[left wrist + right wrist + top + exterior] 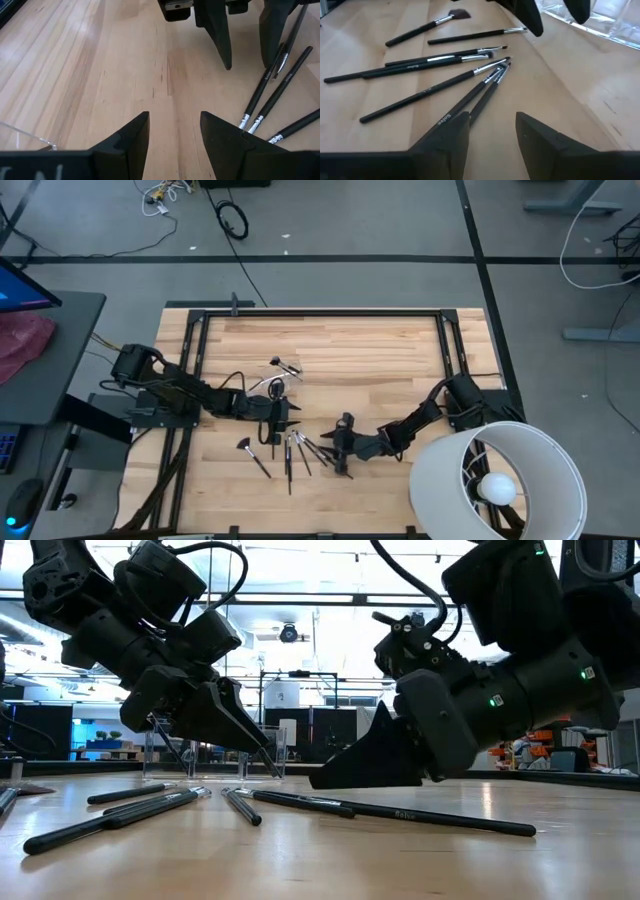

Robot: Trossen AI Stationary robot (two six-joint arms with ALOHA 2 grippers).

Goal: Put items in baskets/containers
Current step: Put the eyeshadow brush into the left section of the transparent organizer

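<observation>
Fingers of both grippers parted and empty: left gripper [281, 423] low beside the clear container [600, 20], right gripper [344, 442] low at the edge of the makeup brushes [427, 60]. Brushes scattered loose on the counter [380, 360] between the two grippers, at least one already in the container. Judged a pre-grasp step: next, probably settling the right fingers astride one thin handle, closing, then carrying it to the container.
</observation>
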